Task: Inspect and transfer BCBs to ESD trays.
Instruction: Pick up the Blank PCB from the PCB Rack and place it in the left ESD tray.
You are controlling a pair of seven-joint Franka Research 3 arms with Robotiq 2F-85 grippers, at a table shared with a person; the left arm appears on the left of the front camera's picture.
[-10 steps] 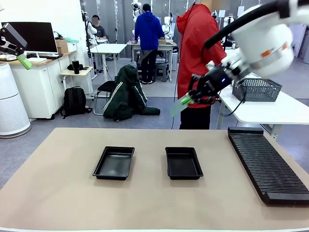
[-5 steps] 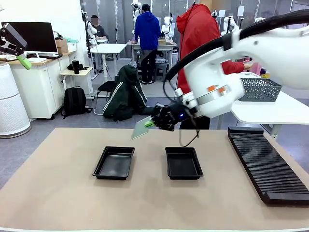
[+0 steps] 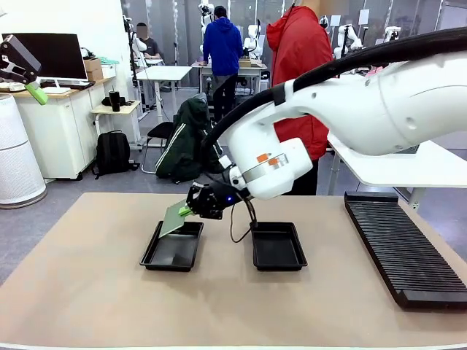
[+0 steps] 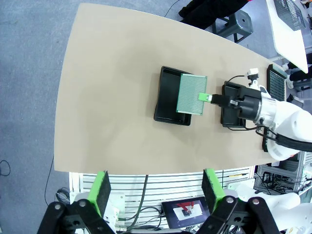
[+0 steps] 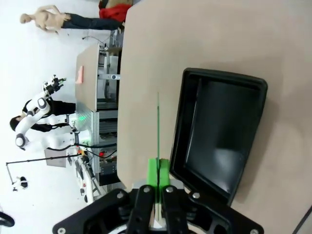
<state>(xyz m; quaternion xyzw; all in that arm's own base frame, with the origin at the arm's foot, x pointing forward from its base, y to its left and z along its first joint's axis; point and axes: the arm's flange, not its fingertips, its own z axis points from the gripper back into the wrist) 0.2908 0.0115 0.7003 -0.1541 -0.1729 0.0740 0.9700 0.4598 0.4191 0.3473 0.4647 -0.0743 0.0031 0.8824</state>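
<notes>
Right gripper (image 3: 187, 211) is pinching one BCB (image 3: 172, 219) tight by its edge, tilting it over left ESD tray (image 3: 151, 255) for placement.

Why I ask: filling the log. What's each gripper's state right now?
Left gripper: open, empty.
Right gripper: closed on a green circuit board.

Glossy black plastic trays (image 3: 148, 257), a matt tan tabletop (image 3: 87, 292), a finely ribbed green board (image 4: 191, 94).
</notes>
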